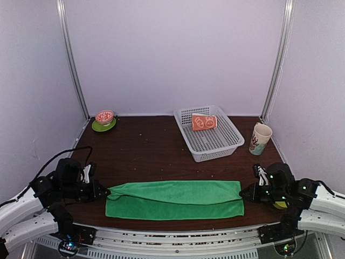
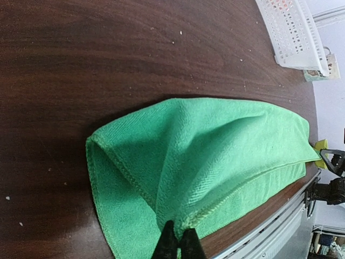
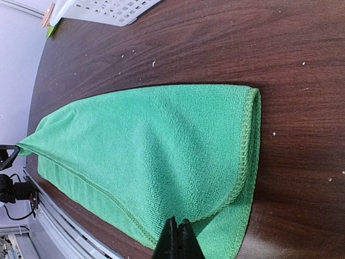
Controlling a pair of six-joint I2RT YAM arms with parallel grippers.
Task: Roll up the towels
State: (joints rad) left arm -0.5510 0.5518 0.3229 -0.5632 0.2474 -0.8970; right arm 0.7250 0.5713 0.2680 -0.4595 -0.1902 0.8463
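Left gripper (image 2: 178,231): closest to its wrist camera, at 6 o'clock of that view. The jaws are pressed together with the hem of the green towel (image 1: 173,199) pinched between them.
Right gripper (image 3: 178,222): at 6 o'clock of its own wrist view. The jaws are likewise closed flat on the hem at the opposite end of the green towel.
Gripper stations, top view: left at 8 o'clock of the table (image 1: 151,156), right at 4 o'clock. The tips point toward each other, one at each short end of the cloth.
Green towel: lies at 6 o'clock of the table, near the front edge, with its long side running from 9 to 3 o'clock. It is folded lengthwise, one layer over the other. Creases run from one grip point to the other, and the lower layer lies flat on the wood.
Orange towel (image 1: 204,122): rolled into a short cylinder with the white prints outward. It lies inside the basket, toward its far end.
Basket (image 1: 215,152): white and perforated, at 1 o'clock of the table, well apart from the green towel.
Cup (image 1: 260,138): upright at 2 o'clock, just beside the basket's right wall, not touching it.
Bowl (image 1: 104,116): red and white, seated on a green saucer (image 1: 96,127) at 11 o'clock, near the far-left corner.
Yellow-green item (image 1: 280,205): at 4 o'clock, mostly hidden under the right arm; what it is cannot be told.
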